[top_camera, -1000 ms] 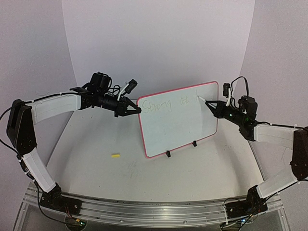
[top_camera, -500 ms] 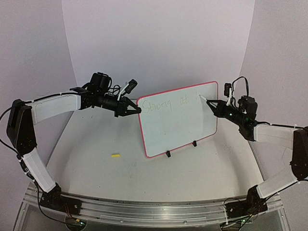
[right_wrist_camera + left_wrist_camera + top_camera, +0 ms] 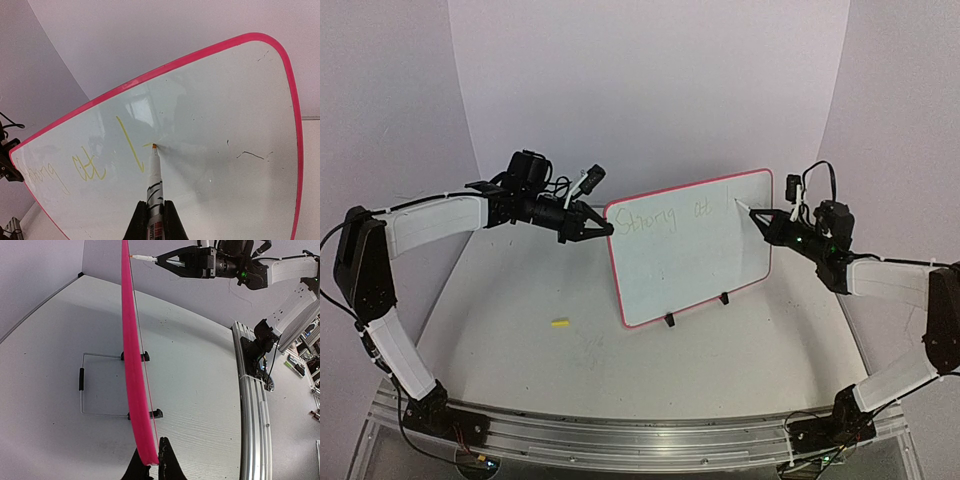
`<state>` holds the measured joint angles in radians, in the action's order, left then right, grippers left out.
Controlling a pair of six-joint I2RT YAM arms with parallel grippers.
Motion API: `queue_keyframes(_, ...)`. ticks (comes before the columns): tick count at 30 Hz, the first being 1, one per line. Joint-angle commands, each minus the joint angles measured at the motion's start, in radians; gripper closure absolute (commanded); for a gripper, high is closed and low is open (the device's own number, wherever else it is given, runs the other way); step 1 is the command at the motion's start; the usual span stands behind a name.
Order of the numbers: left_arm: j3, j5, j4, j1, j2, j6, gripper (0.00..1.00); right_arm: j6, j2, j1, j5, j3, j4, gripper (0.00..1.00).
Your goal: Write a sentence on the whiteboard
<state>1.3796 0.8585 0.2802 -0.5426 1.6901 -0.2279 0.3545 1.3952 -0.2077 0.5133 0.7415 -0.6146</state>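
**Whiteboard, mid-sentence.** The whiteboard (image 3: 695,262) is standing on its feet at the middle of the table (image 3: 520,290), leaning back, with its writing face toward the arms. The left gripper (image 3: 603,229) is pinching the board's left rim, its fingers closed on either side of the pink edge. The right gripper (image 3: 761,216) is clamping a marker (image 3: 153,172), whose tip is touching the board just right of a yellow downstroke. The sentence (image 3: 663,218) is reading "Strong at" along the top. The step in hand is apparently forming the third word's first letter. The next move is calling for light, even tip pressure and a short rightward stroke, with the left grip bracing the board against sliding or tipping.
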Motion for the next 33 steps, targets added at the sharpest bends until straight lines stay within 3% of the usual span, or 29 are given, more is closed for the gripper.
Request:
queue_keyframes(1,0.006,-0.019,0.049,-0.022,0.023,-0.047,1.0,0.006,0.006,0.002,-0.018,-0.024,-0.014,1.0)
queue_keyframes(18,0.004,-0.02,0.048,-0.022,0.023,-0.046,1.0,0.007,-0.026,0.002,-0.024,-0.028,-0.004,1.0)
queue_keyframes(33,-0.001,-0.035,0.048,-0.022,0.011,-0.047,1.0,-0.011,-0.185,0.009,0.015,-0.059,0.114,1.0)
